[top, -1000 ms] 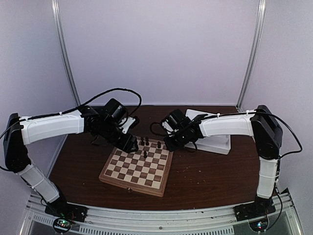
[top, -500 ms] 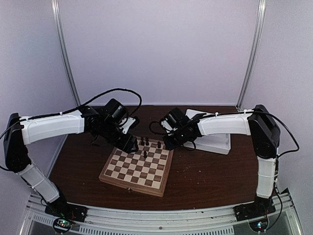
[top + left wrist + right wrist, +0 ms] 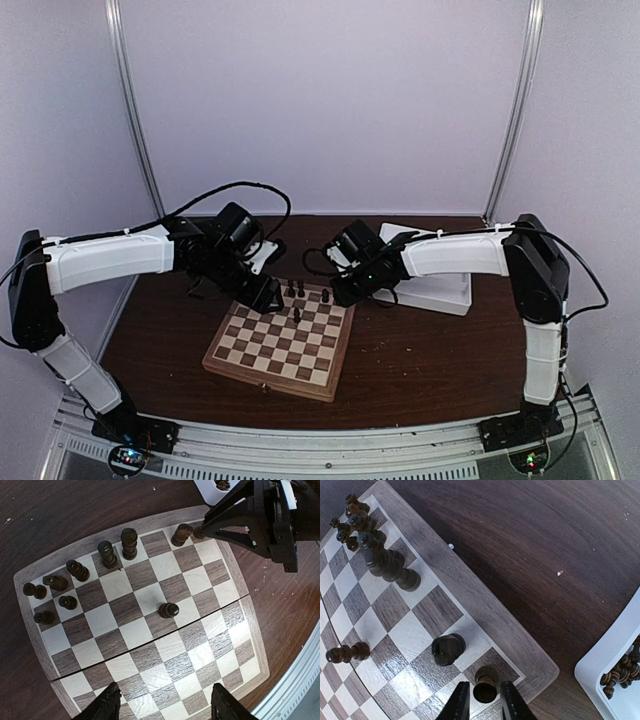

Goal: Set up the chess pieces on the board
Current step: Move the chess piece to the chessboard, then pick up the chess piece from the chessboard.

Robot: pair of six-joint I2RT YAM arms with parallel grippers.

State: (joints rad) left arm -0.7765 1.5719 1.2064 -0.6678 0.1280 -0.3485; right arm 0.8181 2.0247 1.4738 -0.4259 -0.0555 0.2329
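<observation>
The board point(image 3: 282, 345) lies mid-table, its far edge under both grippers. Several dark chess pieces point(image 3: 129, 542) stand along its far rows, and a lone pawn point(image 3: 168, 610) stands nearer the middle. My right gripper point(image 3: 485, 694) hangs over the far right corner square, slightly open, its fingers point(image 3: 461, 702) close on either side of a dark piece point(image 3: 485, 686) standing there, with thin gaps showing. A knight-like piece point(image 3: 447, 649) stands on the neighbouring square. My left gripper point(image 3: 165, 692) is open above the board's bare squares point(image 3: 185, 645), holding nothing.
A white tray point(image 3: 440, 290) with more dark pieces point(image 3: 620, 672) sits on the brown table right of the board. The right gripper point(image 3: 260, 517) shows at the top right of the left wrist view. Curtain walls close the back and sides.
The right gripper's fingers have parted slightly around the corner piece, and the right arm has crept a little left. The left arm has not moved.
</observation>
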